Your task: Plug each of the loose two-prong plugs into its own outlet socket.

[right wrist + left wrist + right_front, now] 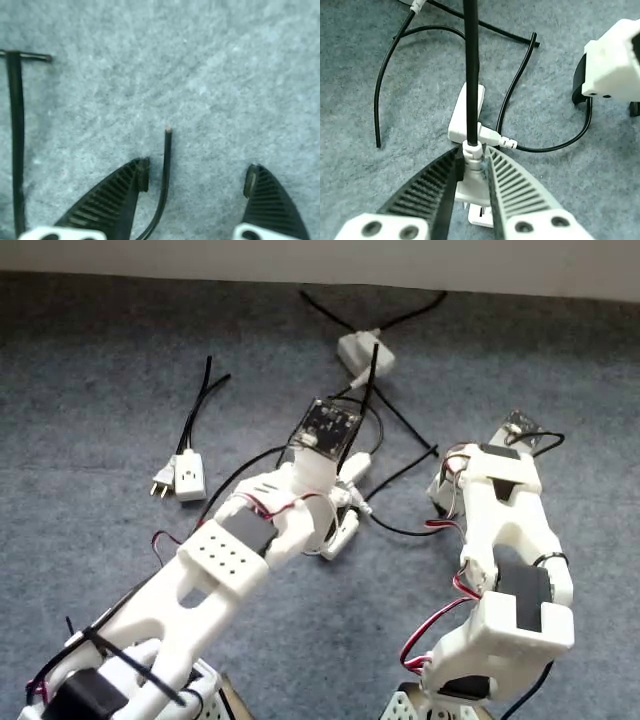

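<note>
My left gripper (471,162) is shut on a white two-prong plug (472,150) whose black cord (471,60) runs straight away from it. The plug is held in the air near a white outlet socket block (466,116). A second white plug (492,136) enters that block from the side. In the high view this gripper (343,523) is at the table's middle, at the block (355,468). My right gripper (195,177) is open just above the carpet, with a loose black cord end (167,150) near one finger. Another socket with a two-prong plug (180,476) lies to the left.
A white adapter (364,350) with black cords lies at the back. Black cords (405,465) cross the grey carpet between the two arms. The right arm's white body (612,65) stands close beside the socket block. Bare carpet lies front centre.
</note>
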